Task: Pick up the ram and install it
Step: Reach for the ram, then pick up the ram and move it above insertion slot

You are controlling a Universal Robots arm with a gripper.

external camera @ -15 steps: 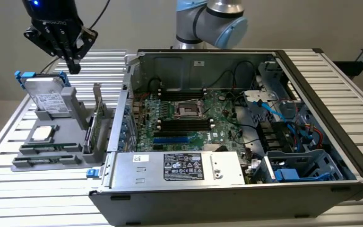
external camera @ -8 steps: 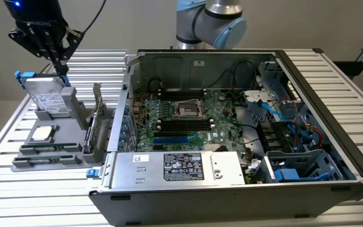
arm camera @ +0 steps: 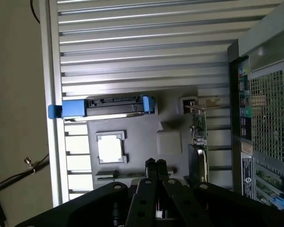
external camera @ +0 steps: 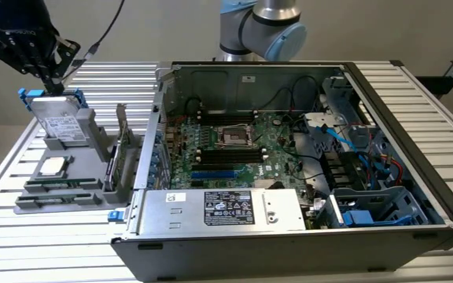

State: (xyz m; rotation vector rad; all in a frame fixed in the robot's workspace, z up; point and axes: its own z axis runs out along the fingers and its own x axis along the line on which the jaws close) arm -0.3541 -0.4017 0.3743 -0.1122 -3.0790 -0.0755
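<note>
A silver metal table (external camera: pixel 61 259) of long parallel slats carries two things. An open black computer case (external camera: pixel 289 250) sits toward the exterior view's right. A grey parts holder (external camera: pixel 53 203) sits just beside it on the left, possibly touching its wall.

parts holder (external camera: pixel 92 180) exterior view's left of case (external camera: pixel 289 259) | drive (external camera: pixel 61 121) at far end | chip (external camera: pixel 56 166) mid | ram (external camera: pixel 53 202) near end | card (external camera: pixel 115 168) on holder's right side
</note>
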